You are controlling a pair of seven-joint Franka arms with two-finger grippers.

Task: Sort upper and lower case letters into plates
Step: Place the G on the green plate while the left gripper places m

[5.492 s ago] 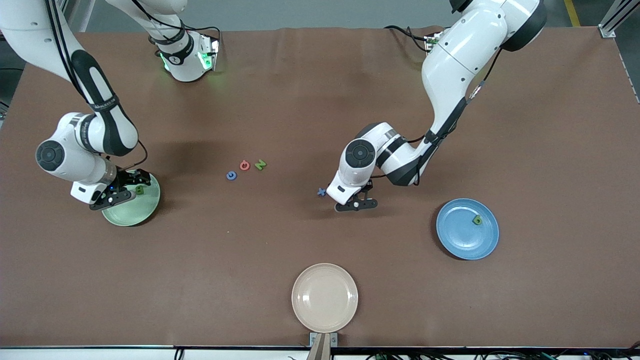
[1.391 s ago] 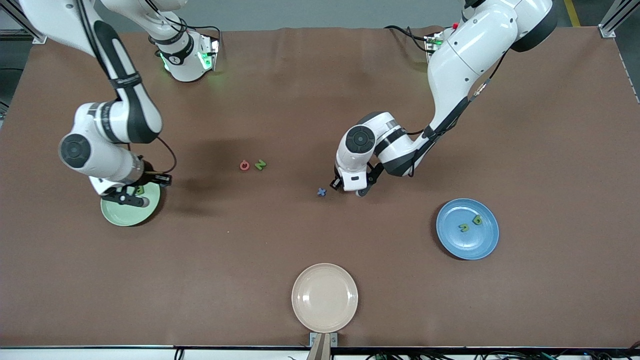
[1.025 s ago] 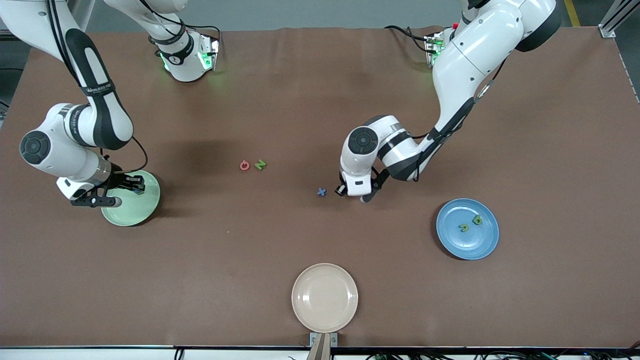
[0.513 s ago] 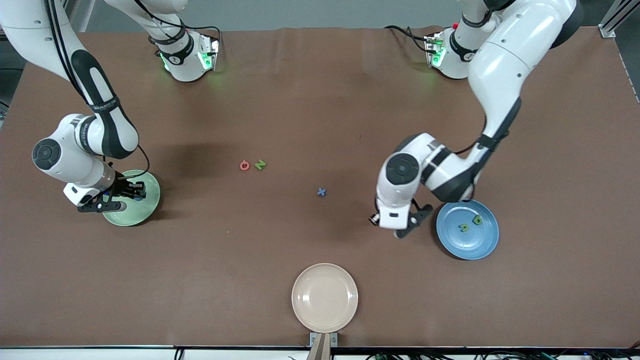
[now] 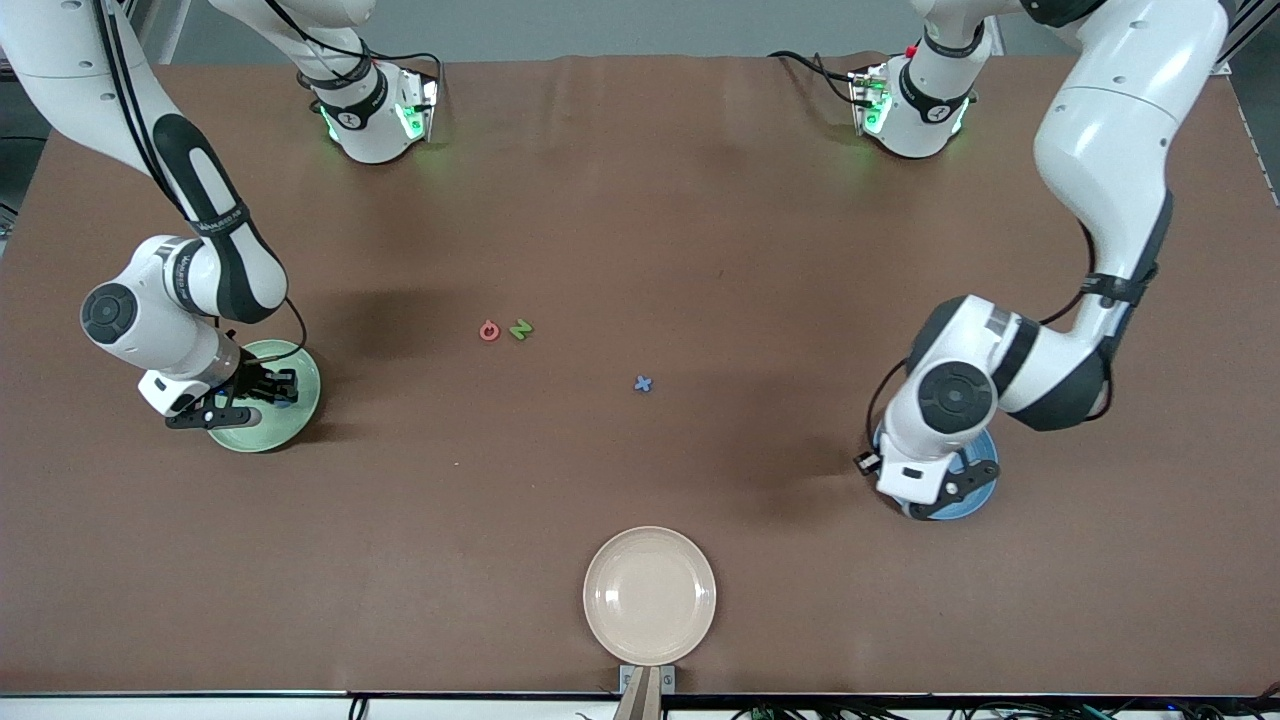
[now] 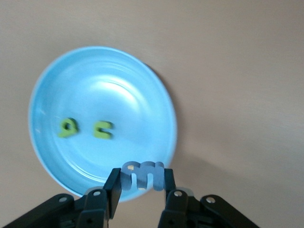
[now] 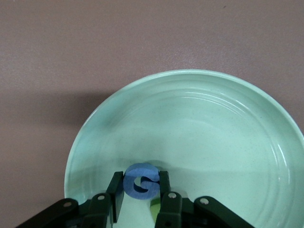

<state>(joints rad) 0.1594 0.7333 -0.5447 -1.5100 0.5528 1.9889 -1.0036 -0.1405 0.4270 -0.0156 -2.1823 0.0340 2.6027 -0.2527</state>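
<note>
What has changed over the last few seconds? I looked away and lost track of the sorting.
The left gripper swung from beside the blue x to over the blue plate, holding a grey-blue letter. The right gripper holds the blue G over the green plate. The red and green letters and the beige plate stayed.

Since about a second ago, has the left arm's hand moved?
Yes. The left hand has left the blue x on the table and now hangs over the blue plate, toward the left arm's end, shut on a grey-blue letter.
</note>
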